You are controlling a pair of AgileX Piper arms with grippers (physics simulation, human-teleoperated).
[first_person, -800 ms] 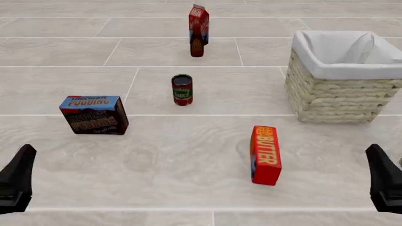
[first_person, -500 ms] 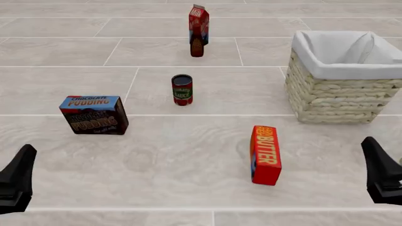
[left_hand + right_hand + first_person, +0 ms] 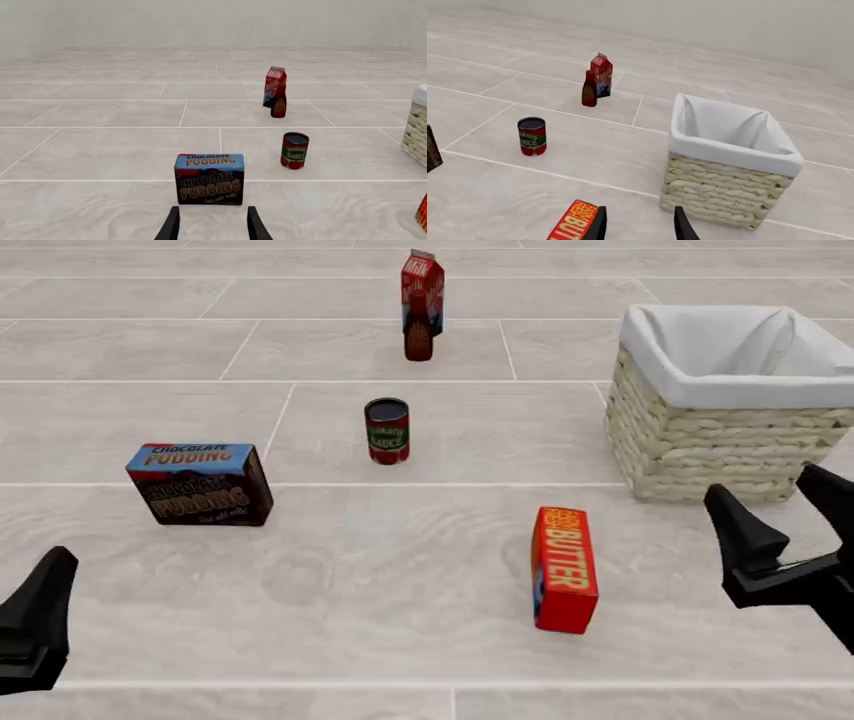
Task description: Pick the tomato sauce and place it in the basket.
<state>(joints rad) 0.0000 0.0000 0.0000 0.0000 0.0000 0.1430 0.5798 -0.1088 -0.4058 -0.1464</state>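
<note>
One hand has moved: the right hand (image 3: 781,520) has risen from the near right corner and swung forward, its fingers spread wide and holding nothing, now in front of the basket (image 3: 721,455). The left hand (image 3: 38,625) stays low at the near left, released too in its wrist view. The tomato sauce (image 3: 387,430) stands upright and untouched mid-bench, beyond the butter box (image 3: 563,568) and well left of the basket. I judge the reach has only begun; the right hand must cross left past the butter box.
</note>
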